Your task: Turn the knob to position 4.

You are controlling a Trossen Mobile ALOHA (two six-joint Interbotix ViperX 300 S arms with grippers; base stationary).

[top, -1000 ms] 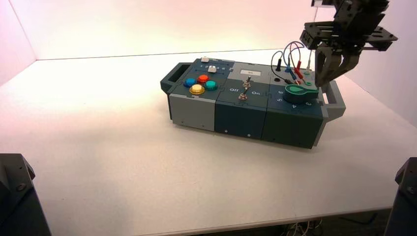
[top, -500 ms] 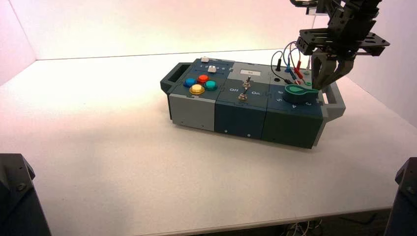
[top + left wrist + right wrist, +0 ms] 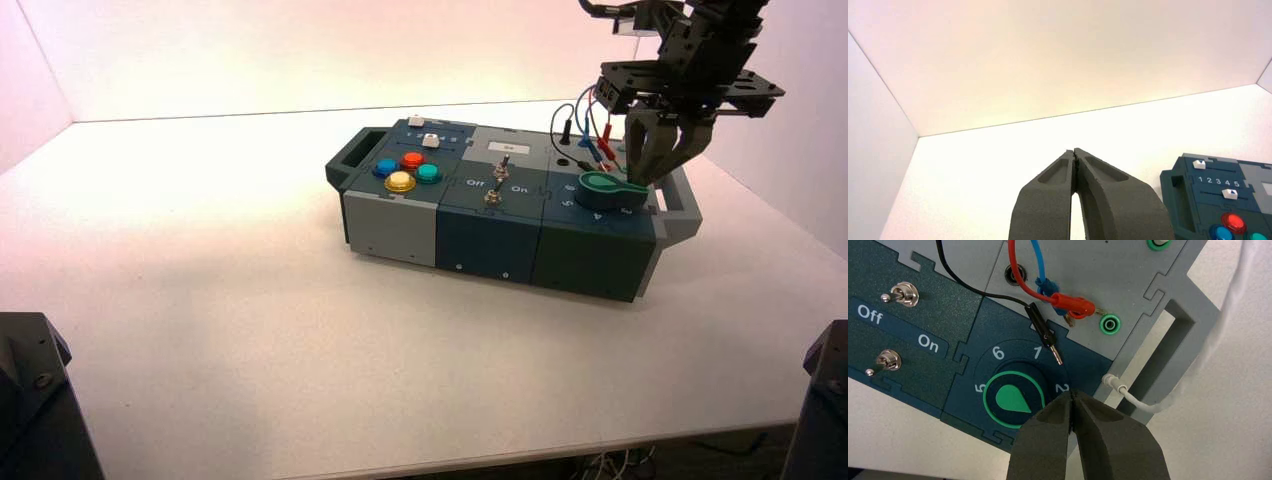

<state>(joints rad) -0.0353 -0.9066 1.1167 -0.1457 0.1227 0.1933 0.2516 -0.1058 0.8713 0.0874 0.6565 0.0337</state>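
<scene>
Loose black plug (image 3: 1044, 332) and red plug (image 3: 1073, 304) obstruct the box top beside the right gripper (image 3: 1072, 392); bare tabletop (image 3: 250, 330) surrounds the box.

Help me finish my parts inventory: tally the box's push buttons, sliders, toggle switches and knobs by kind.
Push buttons: 4
Sliders: 2
Metal toggle switches: 2
Teal-green pointer knob: 1
Total: 9

Box top (image 3: 960, 362) — "Off", "On" by toggles (image 3: 905, 294); "1", "2", "5", "6" around knob (image 3: 1013, 398).
</scene>
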